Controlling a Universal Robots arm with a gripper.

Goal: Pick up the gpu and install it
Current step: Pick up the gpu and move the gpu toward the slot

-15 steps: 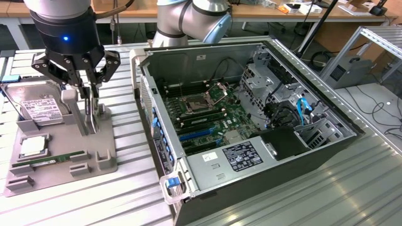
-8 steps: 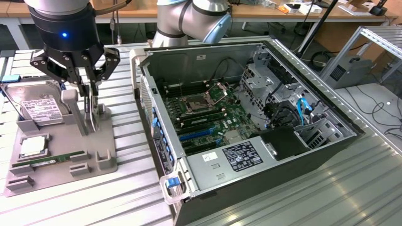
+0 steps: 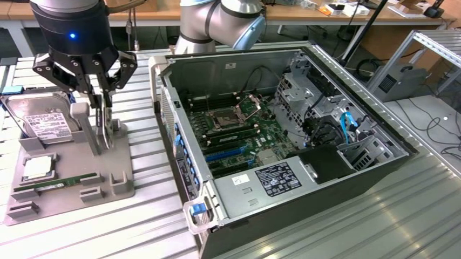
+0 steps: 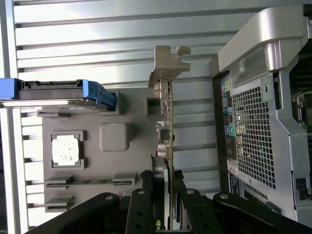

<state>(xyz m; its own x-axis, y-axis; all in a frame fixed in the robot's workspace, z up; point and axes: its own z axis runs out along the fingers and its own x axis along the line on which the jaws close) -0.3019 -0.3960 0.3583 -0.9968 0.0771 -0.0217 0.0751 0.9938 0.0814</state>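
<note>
the open computer case (image 3: 288, 140) is the biggest hazard: its metal wall and rear frame stand just beside the grey holder tray (image 3: 68, 186). a card carried across with any tilt could catch its edge on that wall, or knock the drive cage and loose cables inside before it reaches the blue slots (image 3: 223, 154) on the board. the tray itself is the next risk. the gpu (image 4: 167, 122) hangs upright above the tray, so if it dips or swings it could catch there, drag the tray along, or disturb the hard drive (image 3: 43, 121) standing at the tray's far end. the smaller parts lying flat, the processor chip (image 4: 66, 149) and the memory stick (image 4: 90, 182), sit well apart from the card and look less exposed.

the hold is also off-centre. the gripper (image 4: 162, 178) takes the card near the end away from its silver bracket (image 4: 165, 70), so the long bracket end hangs free. the card is thin, so it could pivot or slip between the fingers (image 4: 146, 195) if the squeeze is light, and a hard squeeze would press on the fan and the components on its faces.

the jaws stand about half closed, one finger on each face of the card, and they appear to be clamped on it. in the exterior view the gpu is upright between them, its lower edge above the tray, and it looks lifted clear.
</note>
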